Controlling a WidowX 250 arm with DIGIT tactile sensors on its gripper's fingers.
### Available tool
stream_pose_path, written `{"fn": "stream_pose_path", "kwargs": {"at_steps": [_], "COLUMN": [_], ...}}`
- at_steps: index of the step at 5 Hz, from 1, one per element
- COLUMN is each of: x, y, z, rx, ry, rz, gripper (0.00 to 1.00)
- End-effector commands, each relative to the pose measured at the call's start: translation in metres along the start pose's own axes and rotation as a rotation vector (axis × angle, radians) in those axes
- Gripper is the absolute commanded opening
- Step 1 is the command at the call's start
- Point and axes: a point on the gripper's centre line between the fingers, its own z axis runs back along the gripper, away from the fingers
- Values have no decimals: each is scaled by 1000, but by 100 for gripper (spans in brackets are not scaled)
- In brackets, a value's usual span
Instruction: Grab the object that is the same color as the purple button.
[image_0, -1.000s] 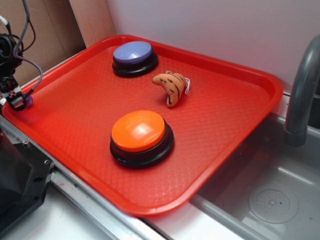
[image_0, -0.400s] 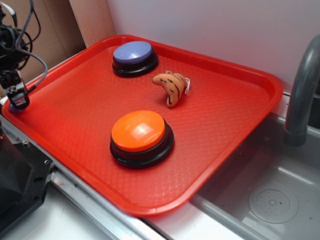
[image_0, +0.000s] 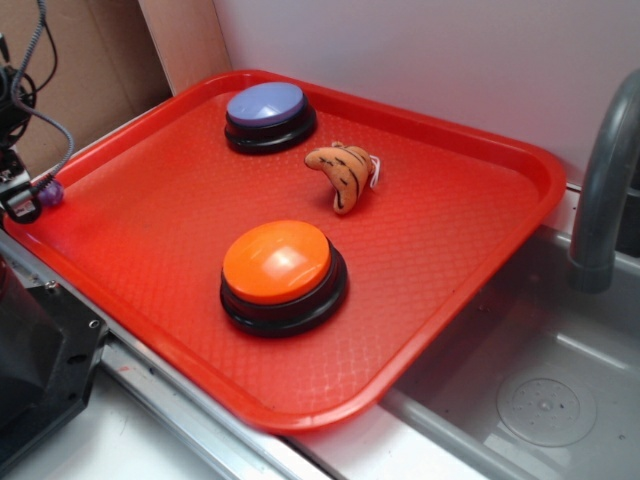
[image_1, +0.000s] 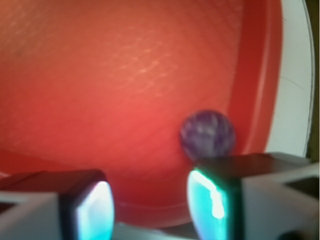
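The tiny shiny purple ball (image_0: 50, 190) lies on the red tray (image_0: 150, 200) against its left rim. In the wrist view the ball (image_1: 207, 135) rests by the tray's raised edge, just beyond the tip of my right finger (image_1: 212, 200) and not between the jaws. My gripper (image_0: 22, 203) hangs at the tray's far left edge, right next to the ball. In the wrist view the gripper (image_1: 150, 200) is open, with only bare tray between the jaws. The purple button (image_0: 266, 108) stands at the tray's back.
An orange-topped button (image_0: 278, 265) stands mid-tray near the front. An orange striped plush toy (image_0: 343, 172) lies between the buttons. A sink basin (image_0: 540, 400) and grey faucet (image_0: 600, 190) are to the right. A black block (image_0: 35, 370) sits below the gripper.
My gripper has shifted left and slightly up toward the tray's rim. The purple ball, earlier right at the fingertips, now shows just to the gripper's right.
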Motion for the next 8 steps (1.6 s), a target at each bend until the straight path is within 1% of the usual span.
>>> {"fn": "stream_pose_path", "kwargs": {"at_steps": [1, 2, 3, 4, 5, 6, 7, 8], "x": [22, 35, 34, 22, 9, 7, 8, 12], "y": [12, 0, -2, 7, 25, 36, 42, 41], "z": [6, 11, 25, 28, 20, 11, 4, 5], "rx": [83, 88, 122, 3, 80, 111, 118, 153], "ry": [-36, -42, 43, 117, 106, 41, 57, 94], "rz": [-78, -109, 135, 391, 642, 893, 1135, 1259], "gripper": [100, 100, 100, 100, 100, 100, 100, 100]}}
